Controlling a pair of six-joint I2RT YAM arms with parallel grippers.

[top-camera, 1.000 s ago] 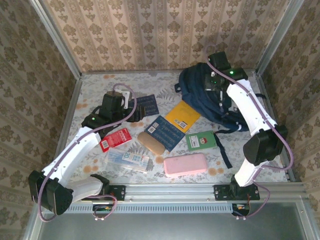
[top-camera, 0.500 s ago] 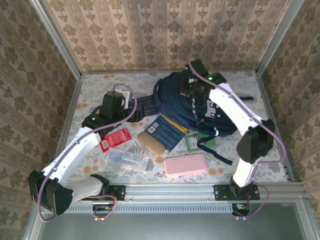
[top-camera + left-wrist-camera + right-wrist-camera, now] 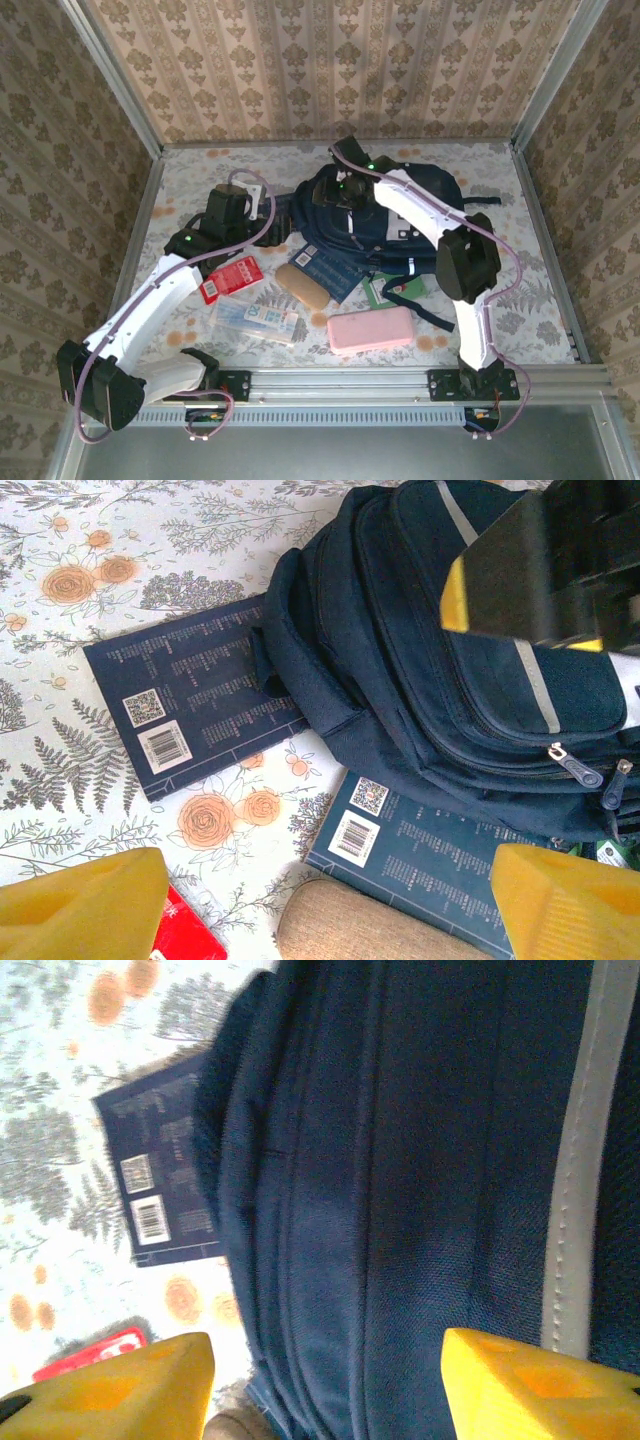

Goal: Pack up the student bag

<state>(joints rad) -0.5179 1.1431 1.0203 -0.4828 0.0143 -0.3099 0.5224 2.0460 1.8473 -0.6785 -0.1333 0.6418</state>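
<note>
Nothing packed yet: pink case (image 3: pixel 370 329) and blue books (image 3: pixel 190 710) lie loose. My left gripper (image 3: pixel 320 910) is wide open mid-left. Student bag (image 3: pixel 400 660) sits far centre, overlapping the books, with the right gripper (image 3: pixel 325 1390) open above it. Next I'd say unzip.

Beige damask-papered walls (image 3: pixel 330 60) enclose a floral-clothed table (image 3: pixel 545 300); lighting seemingly even.

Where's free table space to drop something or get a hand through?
Free: the table between student bag and right wall; also the back-left corner behind the left arm. Crowded: centre front, where blue book, tan case, red pack and pink case cluster.
</note>
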